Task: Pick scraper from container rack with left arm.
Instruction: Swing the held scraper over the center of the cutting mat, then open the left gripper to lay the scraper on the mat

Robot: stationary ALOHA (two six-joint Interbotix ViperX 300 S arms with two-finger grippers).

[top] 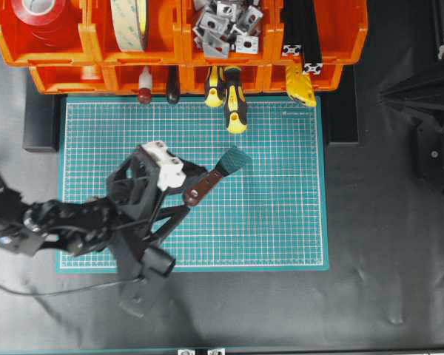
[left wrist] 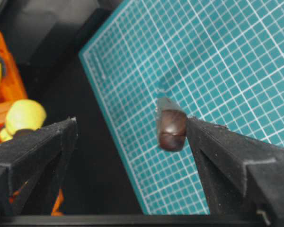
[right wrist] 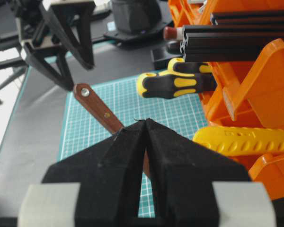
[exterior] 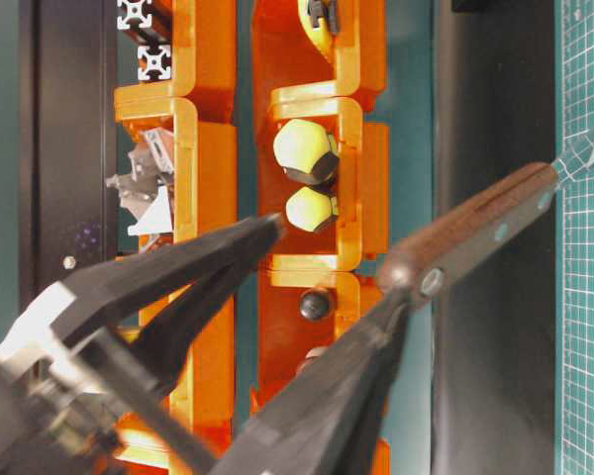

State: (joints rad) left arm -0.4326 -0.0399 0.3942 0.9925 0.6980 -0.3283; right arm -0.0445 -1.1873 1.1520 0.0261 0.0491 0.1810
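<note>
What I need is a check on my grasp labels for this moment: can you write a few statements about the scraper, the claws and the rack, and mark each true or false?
1. The scraper is out of the container rack and over the green mat. True.
2. The left claw is shut tight on the scraper's handle. False: its jaws stand wide apart, and the handle's end lies against only one finger.
3. The right claw is shut and holds nothing. True.
4. The yellow-and-black screwdrivers lie in the middle of the mat. False: they stick out of the rack's lower tier, over the mat's far edge.
</note>
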